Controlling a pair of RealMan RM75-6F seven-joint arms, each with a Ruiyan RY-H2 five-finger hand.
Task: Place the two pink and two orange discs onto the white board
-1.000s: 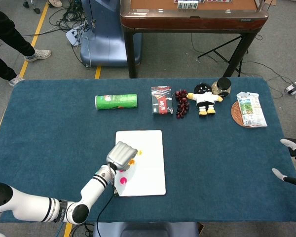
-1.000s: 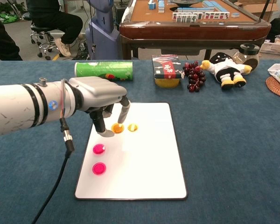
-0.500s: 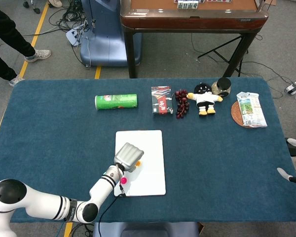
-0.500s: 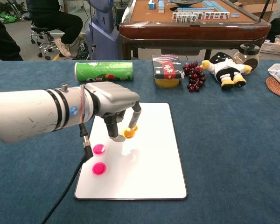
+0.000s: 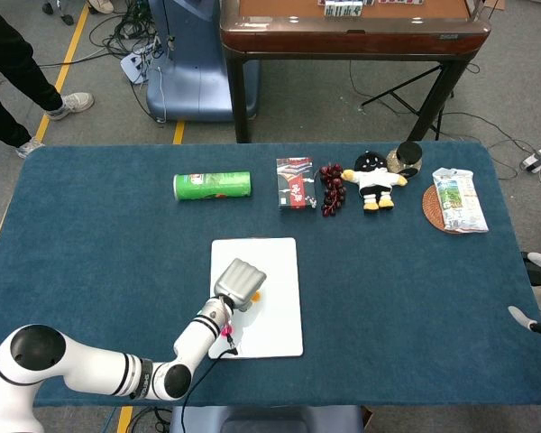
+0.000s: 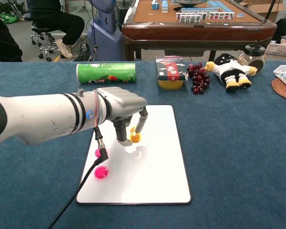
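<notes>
white board [image 6: 152,167], left hand [image 6: 126,107] hiding discs, green can [image 6: 106,72] behind

No text, brand name or number is legible in either view. The green can [image 6: 106,72] lying on its side on the surface [image 6: 238,143] carries printed graphics, but the lettering is too small to read. The red and black box [image 6: 170,68] shows white markings that cannot be made out. The green and white packet [image 5: 459,200] on the woven mat bears print, likewise unreadable. The tiles [image 6: 207,16] on the table behind show no decipherable faces.
</notes>
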